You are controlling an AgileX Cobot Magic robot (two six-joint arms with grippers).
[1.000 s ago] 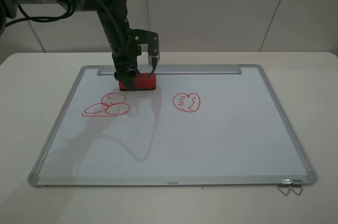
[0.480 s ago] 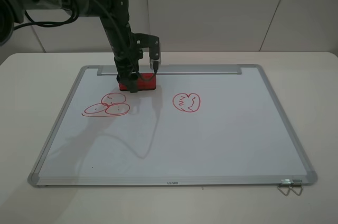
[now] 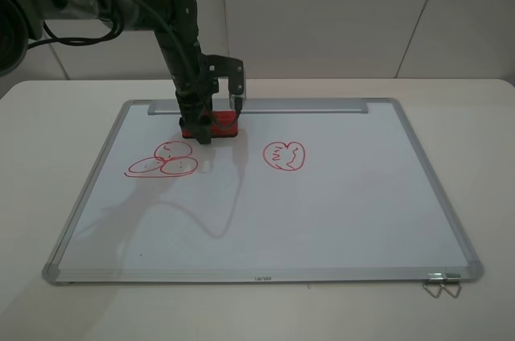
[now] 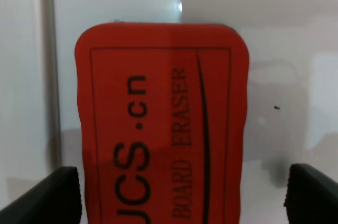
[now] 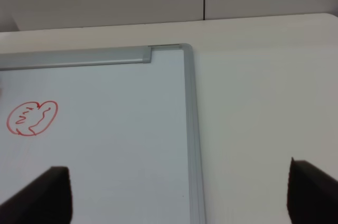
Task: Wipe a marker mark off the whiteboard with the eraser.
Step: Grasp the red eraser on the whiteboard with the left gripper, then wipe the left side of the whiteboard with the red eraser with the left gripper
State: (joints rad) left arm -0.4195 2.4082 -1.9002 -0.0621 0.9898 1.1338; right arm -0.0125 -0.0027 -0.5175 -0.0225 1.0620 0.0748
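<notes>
I'm at the grasp step: the left gripper (image 3: pixel 217 120) straddles the eraser (image 4: pixel 161 123) with fingers released, the eraser lying by the whiteboard's (image 3: pixel 346 212) far edge, towards its far-left corner. Next I must clench, then sweep it over the marker mark (image 3: pixel 163 159) just nearer; the right gripper (image 5: pixel 179 197) hangs open, empty

This looks like a robot test room, a kind of lab. A black metal robot arm (image 3: pixel 173 31) with loose black cables (image 3: pixel 64 35) reaches over a big, plain white worktop (image 3: pixel 48 116). Behind it stands a bare pale wall made of flat panels (image 3: pixel 322 11), with thin dark lines where the panels meet. A large white board with a silver metal frame (image 3: pixel 322 212) lies flat on the worktop. Cameras on the arms look down at the board and worktop from close up, as in a lab set-up.
</notes>
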